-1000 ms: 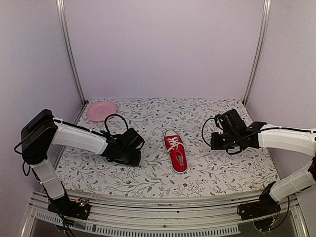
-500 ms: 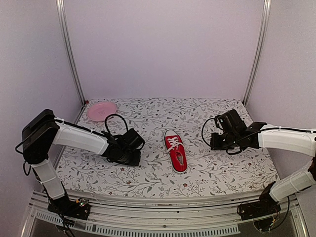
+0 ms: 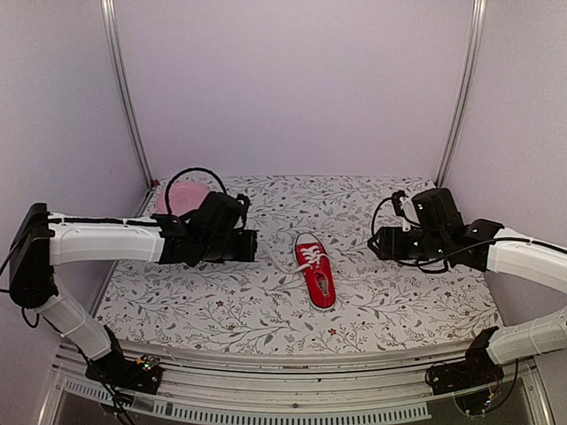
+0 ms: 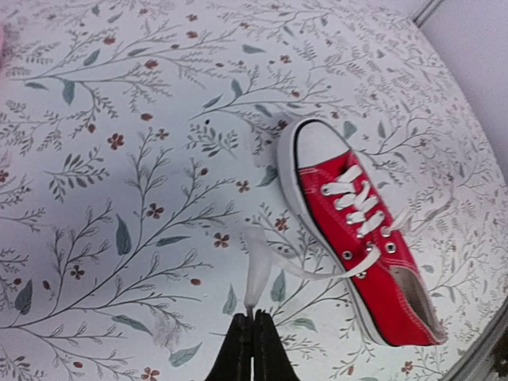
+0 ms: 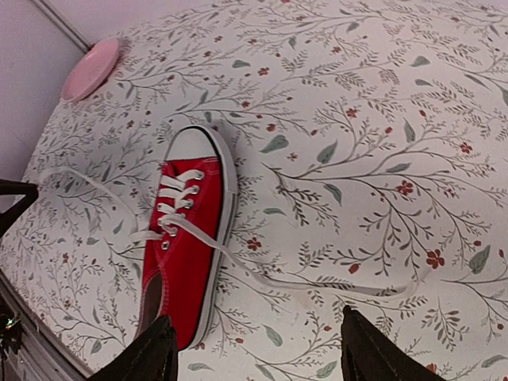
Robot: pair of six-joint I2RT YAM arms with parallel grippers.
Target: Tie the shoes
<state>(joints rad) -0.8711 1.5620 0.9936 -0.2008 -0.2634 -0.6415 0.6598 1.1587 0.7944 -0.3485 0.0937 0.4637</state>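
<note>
OK, we're over the table (image 3: 399, 310) w/ the flowered cloth. The shoe (image 3: 316, 274), one red low-top, lies flat on its sole about mid-table. Its white toe cap points to the far wall, its heel toward the arm bases, and it sits between the two arms. Nothing's tied: both laces trail loose off the top eyelets.

The left gripper (image 4: 252, 321) is clenched, fingers pressed together. From its wrist cam the flat end of the left lace (image 4: 258, 270) runs right into the tips, so we read that as a pinch on the lace. It sits out to the shoe's left, prob. so the lace gets drawn sideways, away from the tongue and clear of the eyelets.

The right gripper (image 5: 255, 317) is released, fingers spread wide and nothing between them. It hovers on the shoe's right side, with the right lace (image 5: 302, 284) lying slack on the cloth under and ahead of it. We'd say it's lined up to take that second end. With one lace per claw, the shoe in the middle keeps both strands in reach for a cross-over.

The pink plate (image 3: 182, 197) is parked at the far-left corner, well apart from the shoe, partly behind the left arm's cable, and looks like no part of this job.

Writing: none we can read. No logo, tag or label shows on the shoe, sole, plate or cloth, and the insole print, if any, is too small to tell.
</note>
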